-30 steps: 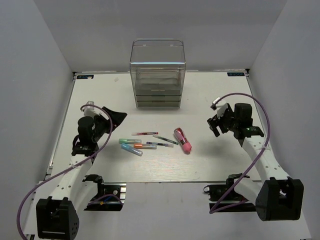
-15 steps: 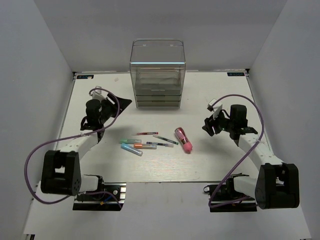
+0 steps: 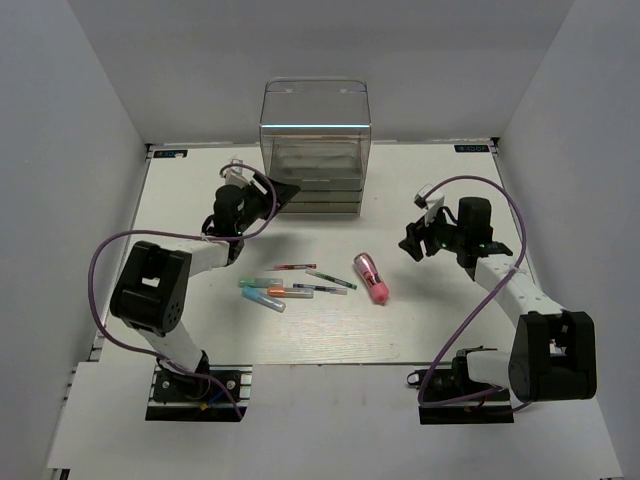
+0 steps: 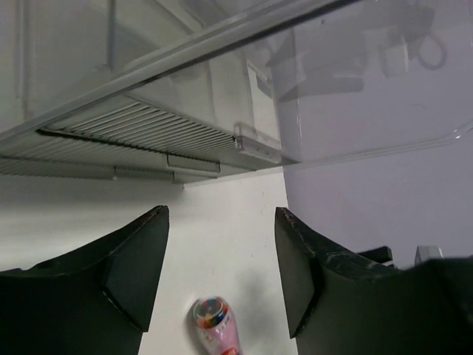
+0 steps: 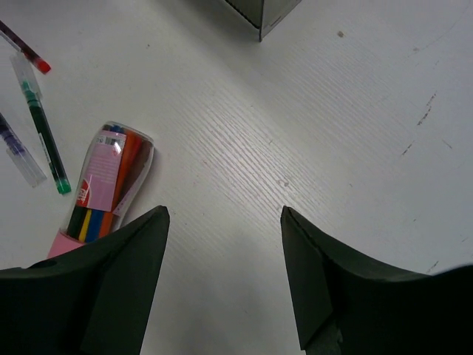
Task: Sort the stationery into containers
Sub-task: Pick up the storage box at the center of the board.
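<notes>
One clear plastic organiser (image 3: 315,130) with three shallow drawers (image 3: 316,196), one pink tube (image 3: 371,279), three thin pens (image 3: 290,267), three short markers (image 3: 278,292): green, orange, blue.

"Where was the left arm (image 3: 195,250)?"

"Reaching well forward and angled inward, with its elbow block low on the left. The left hand (image 3: 284,190) was held well up and nearly level, pointing to the far right."

"And its fingers (image 4: 133,274)?"

"Spread wide, with a clear gap between the two dark tips."

"What about the right arm (image 3: 515,290)?"

"It rose from its base, and the forearm ran forward and inward. The right hand (image 3: 410,244) was tipped downward and to the left, and its two fingertips were wide apart too."
</notes>
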You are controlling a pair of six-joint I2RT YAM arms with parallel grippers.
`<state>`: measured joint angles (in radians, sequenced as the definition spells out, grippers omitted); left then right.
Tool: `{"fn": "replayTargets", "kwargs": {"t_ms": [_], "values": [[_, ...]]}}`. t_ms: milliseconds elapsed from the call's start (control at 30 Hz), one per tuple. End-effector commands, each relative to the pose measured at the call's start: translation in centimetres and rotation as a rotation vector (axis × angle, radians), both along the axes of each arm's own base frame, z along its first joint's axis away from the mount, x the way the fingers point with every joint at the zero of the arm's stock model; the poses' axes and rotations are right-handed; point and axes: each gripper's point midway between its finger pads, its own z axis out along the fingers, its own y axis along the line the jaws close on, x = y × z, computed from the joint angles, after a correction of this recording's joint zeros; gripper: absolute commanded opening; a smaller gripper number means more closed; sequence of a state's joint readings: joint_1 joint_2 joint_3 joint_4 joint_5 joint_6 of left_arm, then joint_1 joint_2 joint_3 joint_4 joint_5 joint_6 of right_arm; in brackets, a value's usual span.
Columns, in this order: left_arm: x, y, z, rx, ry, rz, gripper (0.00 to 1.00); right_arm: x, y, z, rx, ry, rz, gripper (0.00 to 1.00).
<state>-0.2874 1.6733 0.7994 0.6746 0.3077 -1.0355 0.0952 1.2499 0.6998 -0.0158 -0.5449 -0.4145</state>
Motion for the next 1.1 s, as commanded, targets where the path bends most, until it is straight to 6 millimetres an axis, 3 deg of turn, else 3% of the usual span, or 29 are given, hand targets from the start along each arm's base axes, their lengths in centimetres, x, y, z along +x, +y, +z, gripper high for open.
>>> {"fn": "replayTargets", "kwargs": {"t_ms": [0, 167, 267, 300, 367, 533, 700, 1067], "values": [[1.6, -0.6, 2.2, -0.024, -0.082, 0.091, 0.68, 1.3, 1.0, 3.0, 0.055, -0.077, 0.011, 0.68], [2.9, -1.3, 0.9, -0.047, -0.069, 0.154, 0.66, 1.2, 1.1, 2.9, 0.063, -0.076, 0.011, 0.66], [3.6, -2.5, 1.1, -0.069, -0.088, 0.155, 0.66, 1.4, 1.1, 2.8, 0.063, -0.083, 0.014, 0.66], [3.9, -3.0, 2.1, -0.079, -0.109, 0.158, 0.66, 1.3, 1.3, 2.9, 0.066, -0.087, 0.019, 0.66], [4.3, -3.6, 1.3, -0.071, -0.093, 0.156, 0.64, 1.3, 1.3, 2.9, 0.066, -0.087, 0.019, 0.66], [4.3, -4.7, 2.0, -0.105, -0.11, 0.145, 0.62, 1.0, 1.2, 2.7, 0.057, -0.1, 0.02, 0.66], [4.8, -4.5, 1.3, -0.108, -0.074, 0.195, 0.6, 0.8, 1.1, 2.4, 0.05, -0.103, 0.019, 0.66], [5.7, -3.9, 1.6, -0.205, -0.065, 0.262, 0.4, 0.6, 1.3, 2.3, 0.049, -0.105, 0.032, 0.65]]}}
